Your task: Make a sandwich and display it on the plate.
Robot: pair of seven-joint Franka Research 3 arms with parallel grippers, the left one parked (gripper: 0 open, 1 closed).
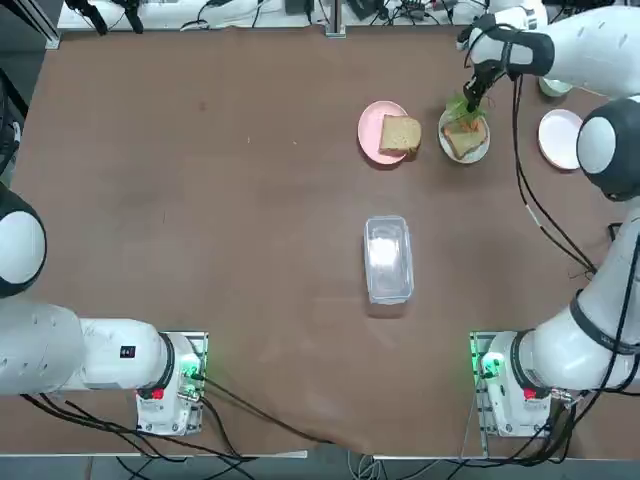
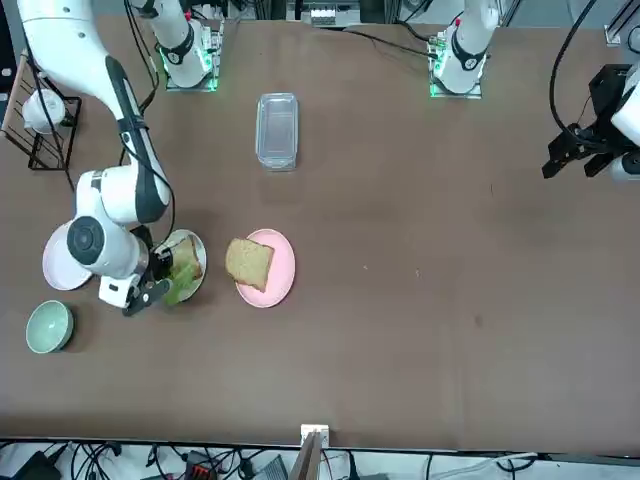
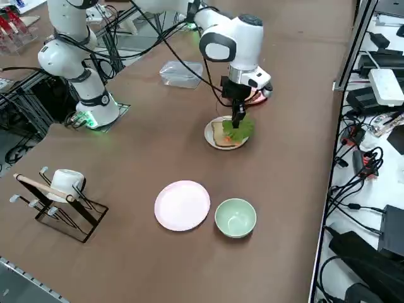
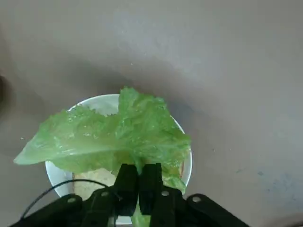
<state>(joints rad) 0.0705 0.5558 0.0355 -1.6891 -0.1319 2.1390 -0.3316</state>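
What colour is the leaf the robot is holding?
Bright green: the lettuce leaf shows best in the right wrist view.

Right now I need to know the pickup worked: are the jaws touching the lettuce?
Touching. In the wrist view the right gripper has its jaws closed on the leafy part of the lettuce, above the white plate.

The right arm (image 3: 230, 39) is made of fat, round white parts joined by grey rings. Black cables are strung along it. Its base (image 1: 497, 372) is lit by green lights with a red spot. The right gripper (image 4: 138, 182) is built of two black fingers.
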